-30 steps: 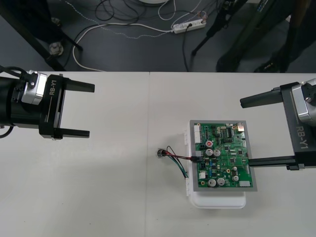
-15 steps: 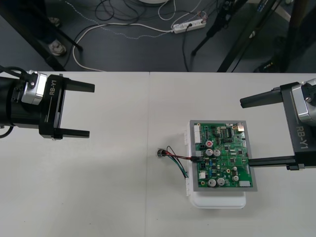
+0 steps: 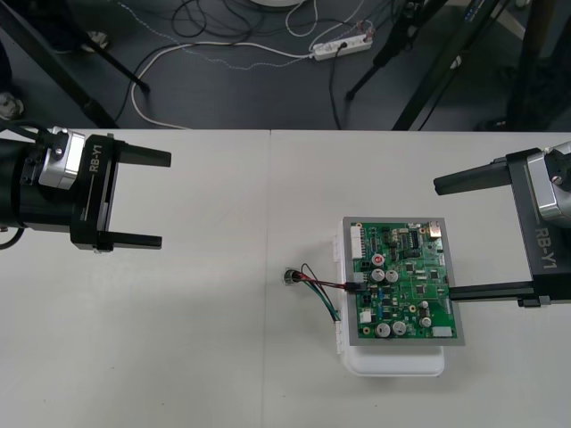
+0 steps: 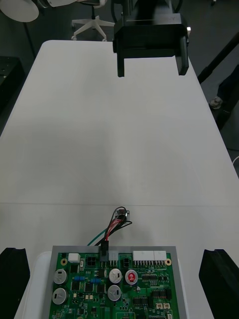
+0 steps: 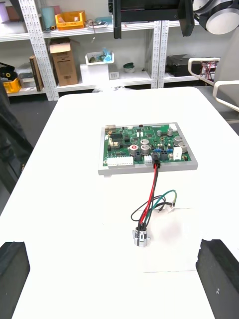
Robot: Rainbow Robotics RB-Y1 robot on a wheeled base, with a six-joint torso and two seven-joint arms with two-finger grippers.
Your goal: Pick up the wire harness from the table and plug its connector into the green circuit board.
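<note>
Here's your picture: the wire harness [image 3: 319, 288] is not loose on the table [image 3: 178, 339]. Its black plug [image 3: 354, 286] sits at the left edge of the green circuit board [image 3: 403, 281], and from the wrist views it looks to be in a header there, though you can't tell from this height whether it is pushed fully home. The long axis is what counts. From the plug, the wires [image 3: 312, 283] run straight out from the board's edge toward the robot's left and end at the round metal socket [image 3: 291, 277], which rests on the table just beside the white base [image 3: 397, 364]. Your left gripper [image 3: 165, 200] waits well apart on its own side, jaws wide open and pointing across the table toward the board. Only bare table lies between it and the socket end. Your right gripper [image 3: 443, 239] is nearer to the board, jaws also wide open and holding nothing, with its lower finger lying over the board's right edge. The plug is on the opposite edge, though, so that arm would have to cross the upright capacitors [image 3: 384, 330] to reach it. If a final press is needed, the left arm looks to have the cleaner approach, coming in along the wires. The main risk is snagging the loops and pulling the plug out.
</note>
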